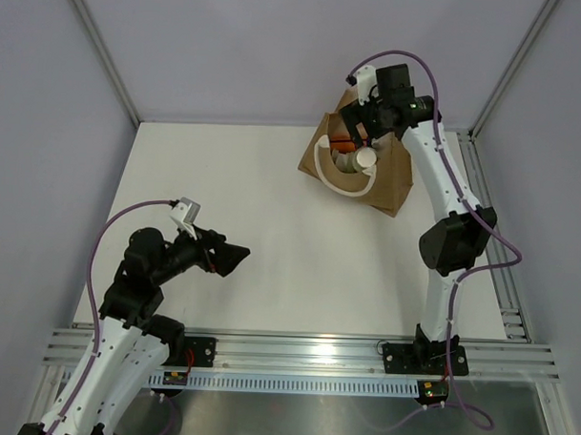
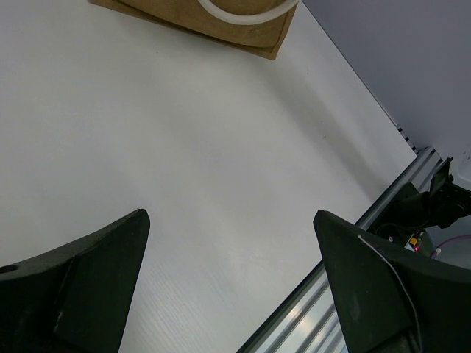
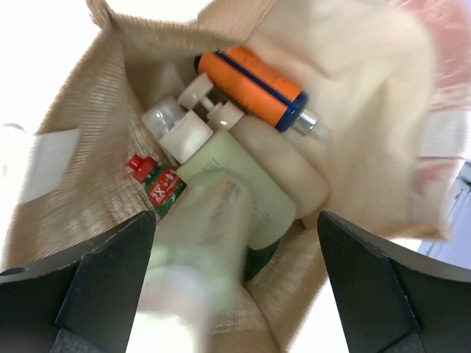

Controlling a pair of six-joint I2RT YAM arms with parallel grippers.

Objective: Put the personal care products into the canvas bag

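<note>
Directly above the canvas bag (image 1: 392, 188), the right gripper (image 3: 234, 220) hangs with its fingers spread wide, clamping nothing. A blurred pale olive bottle (image 3: 195, 257) shows between them, over the bag's mouth. Inside the bag lie a second pale olive bottle (image 3: 243, 184), the beige pump bottle (image 3: 287, 169), the small orange bottle (image 3: 250, 84) and the green red-capped bottle (image 3: 162, 187). Well apart from the bag, the left gripper (image 2: 232, 220) also gapes empty above the white table (image 2: 184, 147).
</note>
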